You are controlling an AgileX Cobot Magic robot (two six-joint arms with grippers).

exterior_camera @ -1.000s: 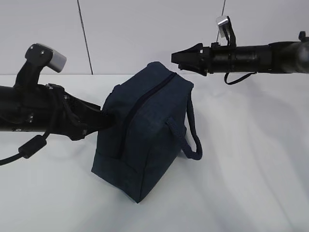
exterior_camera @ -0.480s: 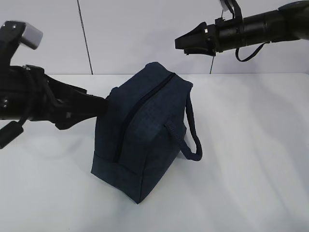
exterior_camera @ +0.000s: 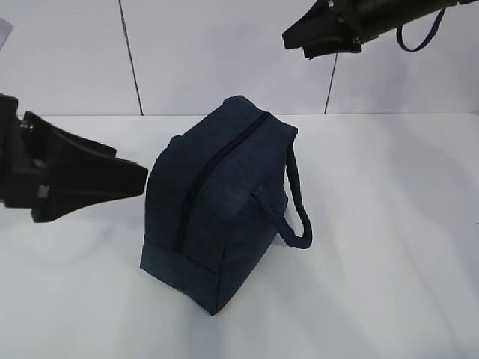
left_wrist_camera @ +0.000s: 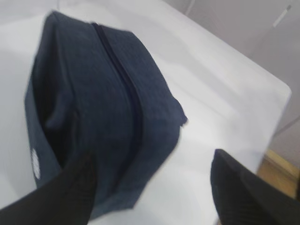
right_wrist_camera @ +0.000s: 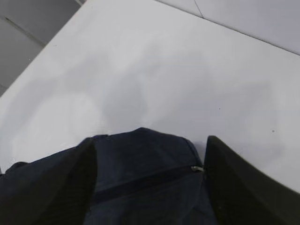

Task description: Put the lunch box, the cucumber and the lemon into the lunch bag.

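Lunch bag [exterior_camera: 221, 202] upright mid-table, zipped shut, nothing else out. Left gripper [left_wrist_camera: 154, 197] just left of it, spread and empty; right gripper [right_wrist_camera: 150, 187] above its far end, also spread, empty. Looks packed already, probably only backing off left.

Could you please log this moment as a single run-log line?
lunch bag: upright on table, zipper closed | left gripper: open, clear of bag | right gripper: open, raised above bag | lunch box, cucumber, lemon: not visible
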